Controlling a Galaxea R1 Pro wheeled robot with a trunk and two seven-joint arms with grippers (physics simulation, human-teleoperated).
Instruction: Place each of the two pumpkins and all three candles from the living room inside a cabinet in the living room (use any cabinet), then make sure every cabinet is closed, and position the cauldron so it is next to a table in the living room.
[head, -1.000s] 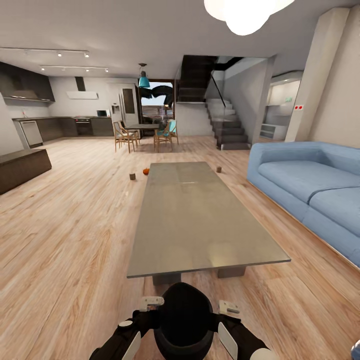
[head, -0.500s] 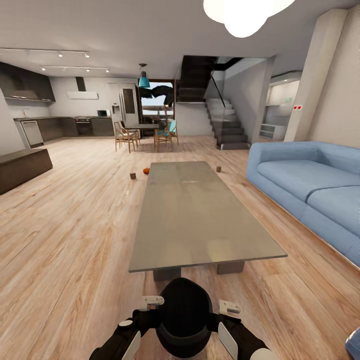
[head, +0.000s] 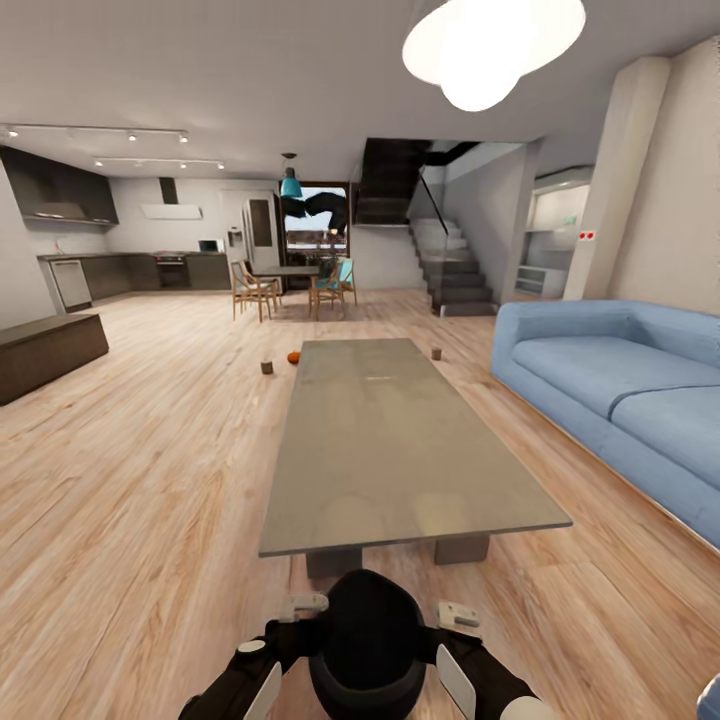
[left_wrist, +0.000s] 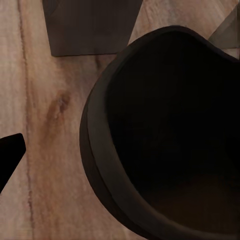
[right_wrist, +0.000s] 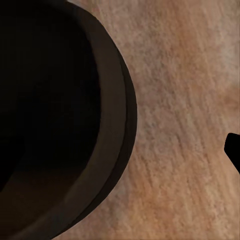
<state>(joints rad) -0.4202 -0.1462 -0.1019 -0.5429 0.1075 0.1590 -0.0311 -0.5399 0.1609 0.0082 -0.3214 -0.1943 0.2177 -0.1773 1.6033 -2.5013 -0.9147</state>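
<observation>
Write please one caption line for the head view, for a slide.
Black cauldron between both arms at the near end of a long grey table; one pumpkin on the floor beyond.

A pale wood plank floor (head: 150, 480) runs across the frame, carrying a long grey low table (head: 390, 440) at centre on two dark blocks. On the floor sit a black cauldron (head: 365, 640) at bottom centre, an orange pumpkin (head: 293, 357) and two small candles (head: 267, 367) beyond the table's far end, a blue sofa (head: 610, 400) at right and a dark cabinet (head: 45, 352) at left.
</observation>
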